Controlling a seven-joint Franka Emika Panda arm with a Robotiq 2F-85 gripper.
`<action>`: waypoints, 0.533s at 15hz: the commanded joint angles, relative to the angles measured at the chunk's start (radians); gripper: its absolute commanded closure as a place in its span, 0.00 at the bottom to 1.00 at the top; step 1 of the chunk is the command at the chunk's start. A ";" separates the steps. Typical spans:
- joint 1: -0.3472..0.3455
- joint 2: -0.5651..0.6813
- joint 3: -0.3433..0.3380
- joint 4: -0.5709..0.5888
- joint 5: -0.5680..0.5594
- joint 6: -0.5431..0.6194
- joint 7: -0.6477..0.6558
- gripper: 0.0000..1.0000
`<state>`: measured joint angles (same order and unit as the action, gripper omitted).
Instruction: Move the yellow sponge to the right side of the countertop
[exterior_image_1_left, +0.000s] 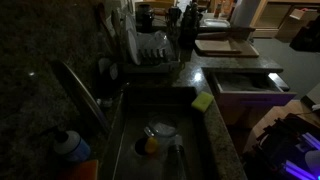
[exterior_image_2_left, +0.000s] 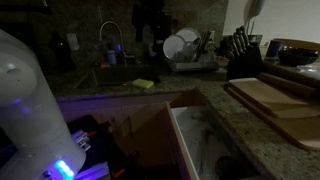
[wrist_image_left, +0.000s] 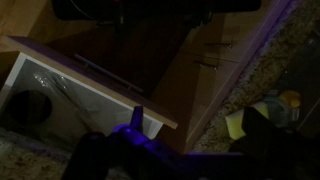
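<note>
The yellow sponge lies flat on the dark granite countertop at the sink's edge, beside an open drawer. It also shows in an exterior view and at the right of the wrist view. My gripper hangs high above the drawer and the counter, well clear of the sponge. Its dark fingers stand apart with nothing between them; one finger covers part of the sponge in the wrist view. In an exterior view the gripper is a dark shape above the sink area.
An open white drawer juts out below the counter. The sink holds dishes and a round orange-yellow object. A dish rack, a faucet, wooden cutting boards and a knife block stand around.
</note>
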<state>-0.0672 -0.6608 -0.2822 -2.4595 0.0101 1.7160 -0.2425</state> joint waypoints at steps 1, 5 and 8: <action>-0.022 0.005 0.018 0.002 0.011 -0.002 -0.011 0.00; 0.040 0.151 0.055 -0.068 0.124 0.017 0.016 0.00; 0.098 0.179 0.180 -0.157 0.182 0.100 0.053 0.00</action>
<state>-0.0130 -0.5145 -0.2067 -2.5446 0.1494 1.7307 -0.2278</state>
